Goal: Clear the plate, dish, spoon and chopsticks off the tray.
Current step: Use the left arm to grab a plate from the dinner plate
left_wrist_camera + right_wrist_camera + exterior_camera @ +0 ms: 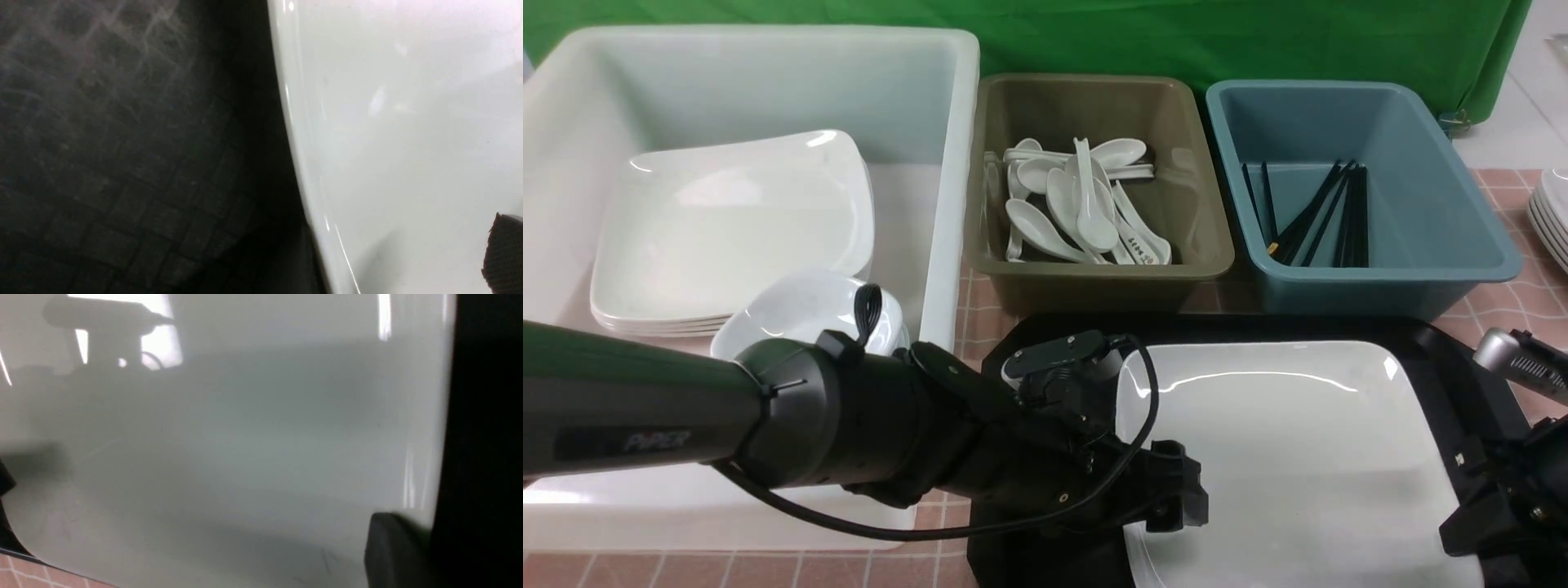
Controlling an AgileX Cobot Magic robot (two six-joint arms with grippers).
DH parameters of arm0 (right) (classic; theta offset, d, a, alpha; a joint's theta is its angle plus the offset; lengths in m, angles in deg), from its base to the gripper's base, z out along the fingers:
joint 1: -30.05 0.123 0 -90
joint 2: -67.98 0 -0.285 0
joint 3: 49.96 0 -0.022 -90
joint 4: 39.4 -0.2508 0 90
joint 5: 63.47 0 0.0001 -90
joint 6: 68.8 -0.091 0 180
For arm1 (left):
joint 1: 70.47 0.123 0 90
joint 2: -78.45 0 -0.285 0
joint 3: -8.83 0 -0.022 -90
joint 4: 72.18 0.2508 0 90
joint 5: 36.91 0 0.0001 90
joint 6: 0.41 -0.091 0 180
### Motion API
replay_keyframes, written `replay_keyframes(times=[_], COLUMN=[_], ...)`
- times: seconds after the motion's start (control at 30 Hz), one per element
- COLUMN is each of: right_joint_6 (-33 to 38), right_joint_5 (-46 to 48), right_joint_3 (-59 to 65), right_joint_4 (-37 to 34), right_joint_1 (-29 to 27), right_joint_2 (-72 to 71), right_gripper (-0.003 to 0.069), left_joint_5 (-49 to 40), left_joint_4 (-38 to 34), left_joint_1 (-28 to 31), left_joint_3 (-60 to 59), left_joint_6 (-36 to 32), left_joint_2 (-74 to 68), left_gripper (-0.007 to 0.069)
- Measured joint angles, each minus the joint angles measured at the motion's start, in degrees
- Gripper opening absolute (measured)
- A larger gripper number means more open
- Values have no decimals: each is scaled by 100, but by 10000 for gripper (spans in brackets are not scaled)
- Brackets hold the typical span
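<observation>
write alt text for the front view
A white plate lies on a black tray, with the left gripper at its left edge and the right gripper at its right. Behind stand a white tub of crockery, an olive tub of spoons and a blue tub of chopsticks.

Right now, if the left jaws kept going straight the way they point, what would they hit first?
Most likely the plate: the left gripper points at its left rim, over the tray. Depth is unclear, so the jaws may straddle the rim instead.
</observation>
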Motion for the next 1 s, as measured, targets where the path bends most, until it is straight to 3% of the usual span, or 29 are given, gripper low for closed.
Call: replay_keyframes(times=[0.43, 0.8, 0.87, 1.0], right_joint_6=[-32, -138, -164, -171], right_joint_5=[-87, 131, 173, 346], right_joint_3=[5, -162, -238, -407], right_joint_4=[357, 616, 616, 455], right_joint_1=[634, 646, 654, 690], right_joint_2=[19, 37, -70, -514], right_gripper=[125, 130, 175, 377], left_joint_5=[-386, -631, -670, -748], left_joint_4=[-710, -882, -882, -815], left_joint_1=[44, 44, 44, 33], left_joint_3=[35, 25, 23, 40], left_joint_6=[-655, -760, -767, -611], left_joint_2=[-181, 21, 278, 876], left_gripper=[322, 230, 185, 101])
